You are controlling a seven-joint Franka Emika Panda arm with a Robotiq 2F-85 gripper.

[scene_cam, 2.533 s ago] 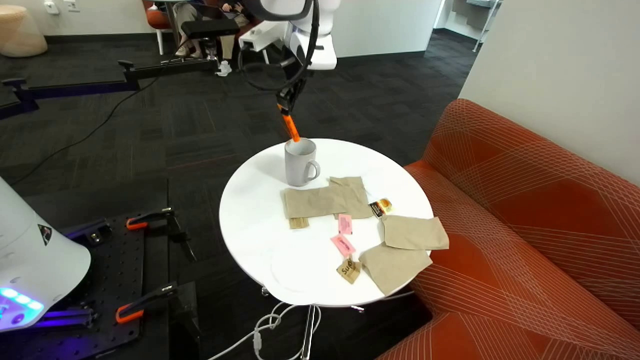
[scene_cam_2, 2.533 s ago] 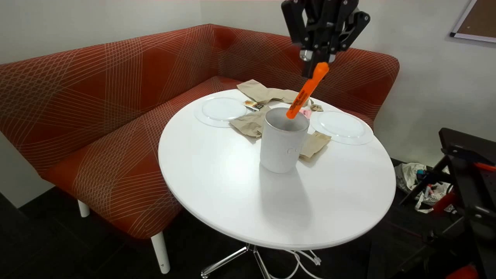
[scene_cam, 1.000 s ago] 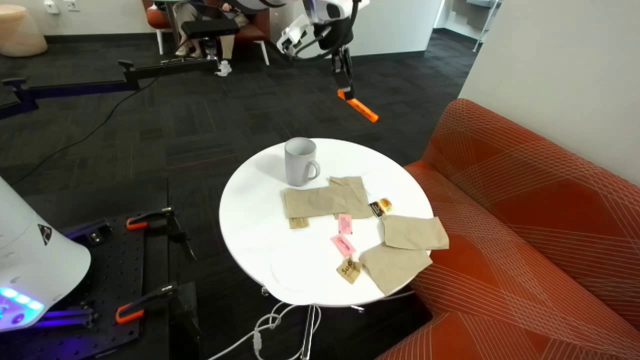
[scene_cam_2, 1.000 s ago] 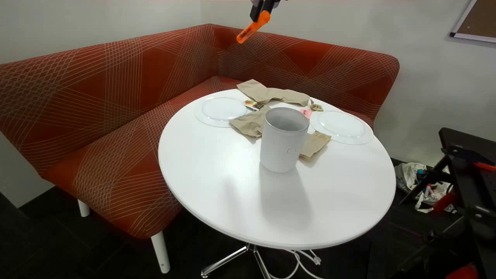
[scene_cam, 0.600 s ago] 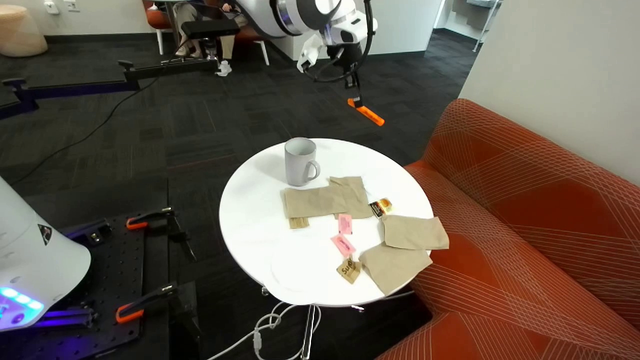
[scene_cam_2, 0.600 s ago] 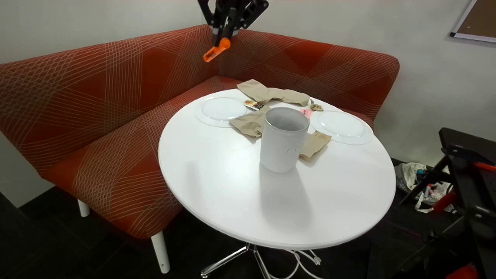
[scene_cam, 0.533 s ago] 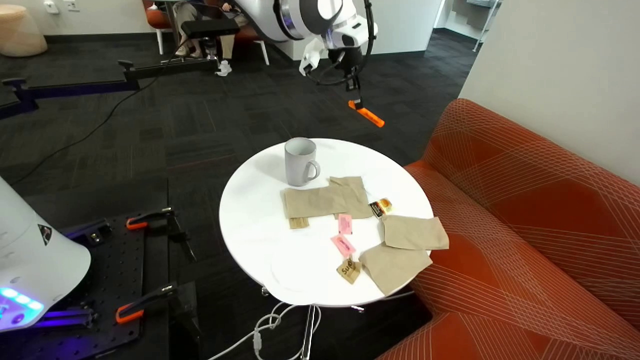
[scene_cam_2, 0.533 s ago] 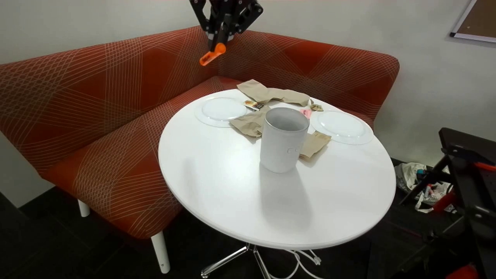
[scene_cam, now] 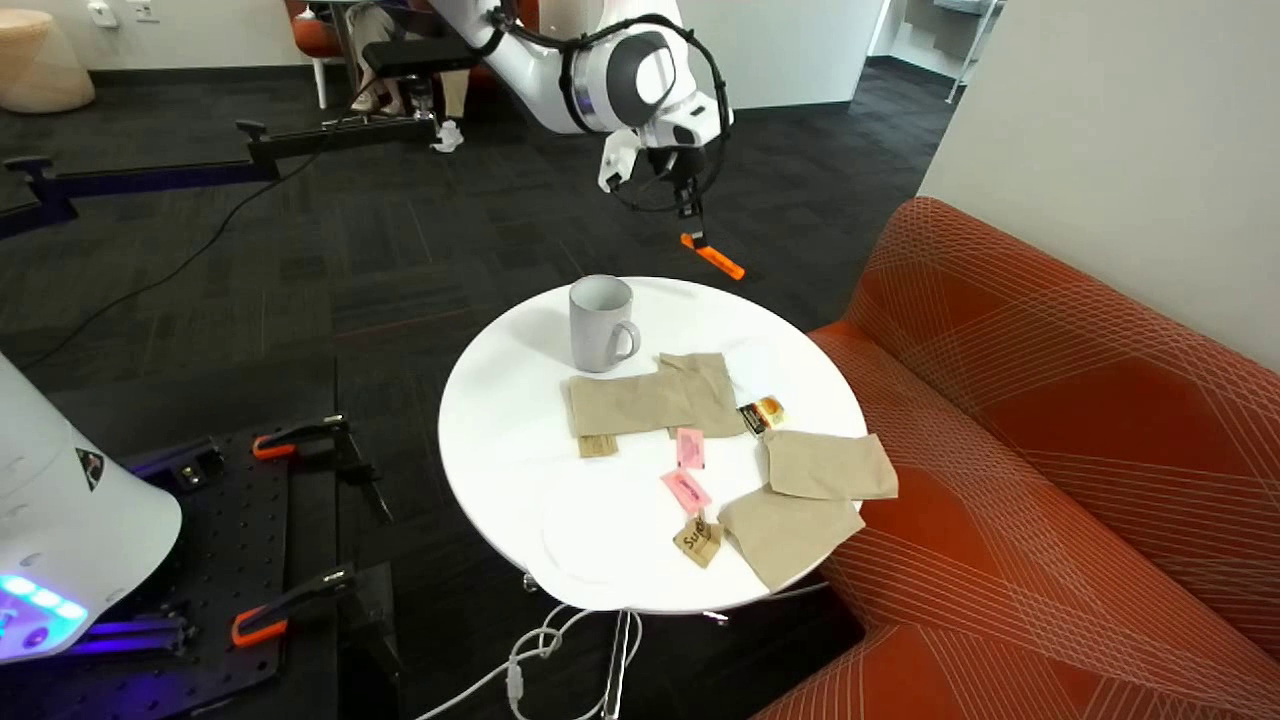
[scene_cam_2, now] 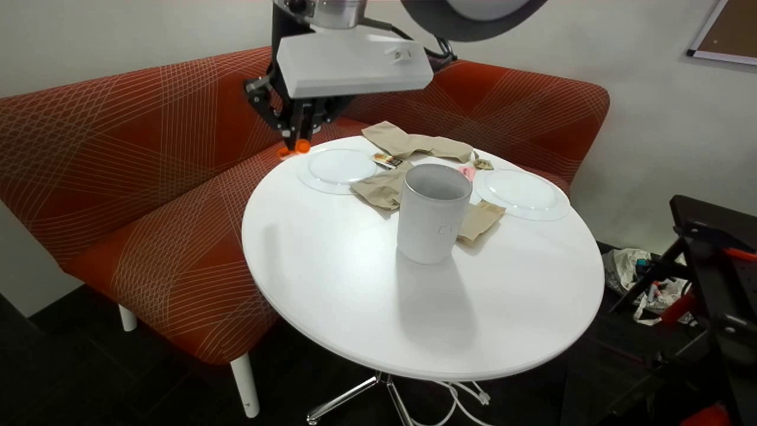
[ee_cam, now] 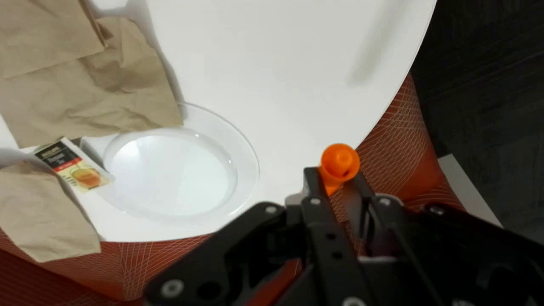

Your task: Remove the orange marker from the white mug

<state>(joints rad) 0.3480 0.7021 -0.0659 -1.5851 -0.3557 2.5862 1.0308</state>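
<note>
The orange marker (scene_cam: 722, 262) is held in the air by my gripper (scene_cam: 700, 241), apart from the mug. It is tilted in an exterior view, and in another exterior view its end (scene_cam_2: 303, 146) shows near the table's sofa-side edge. In the wrist view the marker (ee_cam: 340, 163) is pinched between the two fingertips (ee_cam: 335, 180), its round end facing the camera. The white mug (scene_cam: 598, 330) stands upright on the table with nothing sticking out; its open mouth also shows in an exterior view (scene_cam_2: 434, 219). The mug is out of the wrist view.
The round white table (scene_cam: 500, 470) bears brown napkins (scene_cam: 630, 403), pink packets (scene_cam: 690, 448), a tea packet (scene_cam: 762, 414) and clear plates (scene_cam_2: 523, 194); one plate (ee_cam: 248, 170) lies near the gripper. A red sofa (scene_cam_2: 177, 148) borders the table.
The marker, earlier with its lower end at the mug's mouth, has been lifted out and carried away toward the sofa side. In the last half second the gripper has lowered with it.
</note>
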